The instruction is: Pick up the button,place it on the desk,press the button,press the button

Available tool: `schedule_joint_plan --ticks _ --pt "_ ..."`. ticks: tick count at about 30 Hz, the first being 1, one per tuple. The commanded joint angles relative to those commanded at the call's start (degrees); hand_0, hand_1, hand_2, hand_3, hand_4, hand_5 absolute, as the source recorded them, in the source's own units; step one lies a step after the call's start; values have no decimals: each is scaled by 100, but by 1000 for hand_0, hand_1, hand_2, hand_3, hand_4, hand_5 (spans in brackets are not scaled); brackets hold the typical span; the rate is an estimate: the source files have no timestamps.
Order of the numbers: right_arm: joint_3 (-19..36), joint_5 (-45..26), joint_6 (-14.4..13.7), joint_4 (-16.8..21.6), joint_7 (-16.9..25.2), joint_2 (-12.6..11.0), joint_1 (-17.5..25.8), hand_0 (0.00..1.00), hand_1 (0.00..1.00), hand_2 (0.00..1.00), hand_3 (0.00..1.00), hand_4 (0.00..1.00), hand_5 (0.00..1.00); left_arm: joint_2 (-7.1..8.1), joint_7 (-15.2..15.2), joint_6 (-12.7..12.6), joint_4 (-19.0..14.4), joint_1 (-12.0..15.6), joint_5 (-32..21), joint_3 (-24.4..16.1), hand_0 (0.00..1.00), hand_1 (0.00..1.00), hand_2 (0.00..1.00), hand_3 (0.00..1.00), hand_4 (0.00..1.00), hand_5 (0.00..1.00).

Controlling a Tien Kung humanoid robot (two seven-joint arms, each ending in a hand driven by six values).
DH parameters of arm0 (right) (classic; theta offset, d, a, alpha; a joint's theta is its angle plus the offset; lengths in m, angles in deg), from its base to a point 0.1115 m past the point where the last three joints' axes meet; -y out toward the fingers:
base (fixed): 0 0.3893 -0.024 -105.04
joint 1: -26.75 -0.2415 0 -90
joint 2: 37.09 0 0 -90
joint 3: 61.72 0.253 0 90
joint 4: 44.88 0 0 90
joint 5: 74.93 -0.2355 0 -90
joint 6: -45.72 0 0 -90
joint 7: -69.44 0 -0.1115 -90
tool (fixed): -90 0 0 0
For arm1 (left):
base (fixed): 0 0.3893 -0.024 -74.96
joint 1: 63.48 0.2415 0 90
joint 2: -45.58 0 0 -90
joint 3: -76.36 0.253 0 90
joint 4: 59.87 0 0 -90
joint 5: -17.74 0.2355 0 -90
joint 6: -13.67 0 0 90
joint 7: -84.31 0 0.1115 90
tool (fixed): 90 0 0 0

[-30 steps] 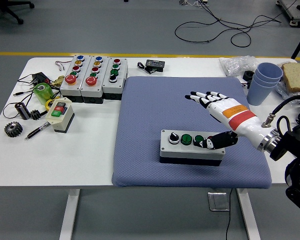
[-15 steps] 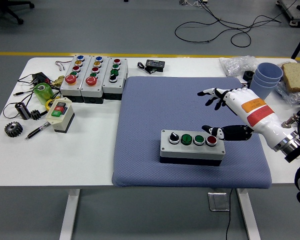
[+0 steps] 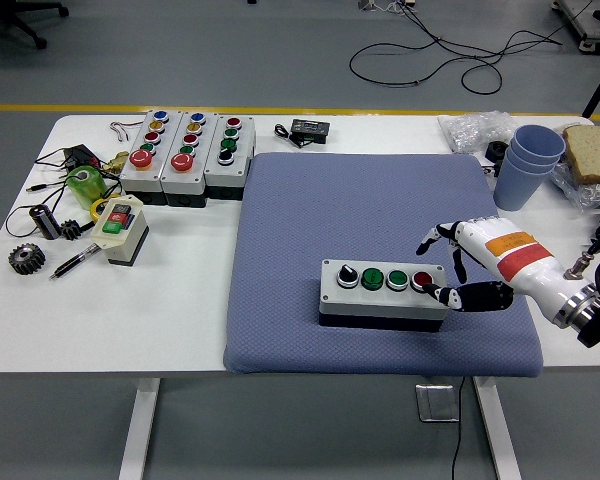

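— Grey button box [image 3: 383,293] with a black selector knob, two green buttons and a red button [image 3: 421,280] in a row on top: where?
— Flat on the blue quilted mat [image 3: 380,200], toward the near part, long side parallel to the table's near edge.
— And the right hand [image 3: 464,268]?
— In from the right edge, white with an orange and a red band on the back, just right of the box. Fingers curled, gripping nothing. Black thumb [image 3: 450,295] stretched left, tip at the box's right end beside the red button; touching or not, cannot tell. Other fingers bent above the mat, past the box's far right corner.
— Left hand?
— Out of view.
— Elsewhere on the white table [image 3: 120,320]?
— Three more grey button boxes [image 3: 187,155] side by side at the far left, off the mat. Nearer, a small beige switch box [image 3: 120,229] with a red and a green key. Black gear [image 3: 25,259] and black pen [image 3: 75,262] close to the left edge. Stack of blue cups [image 3: 529,163] at the far right, beside a slice of bread [image 3: 592,153].
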Motion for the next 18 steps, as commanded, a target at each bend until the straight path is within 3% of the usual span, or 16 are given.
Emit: schedule_joint_plan --ticks 18 --pt "-81 -3 44 -213 -39 71 72 2 2 221 586 784 317 -10 -13 -10 0 -17 6 0 448 591 743 731 494 799"
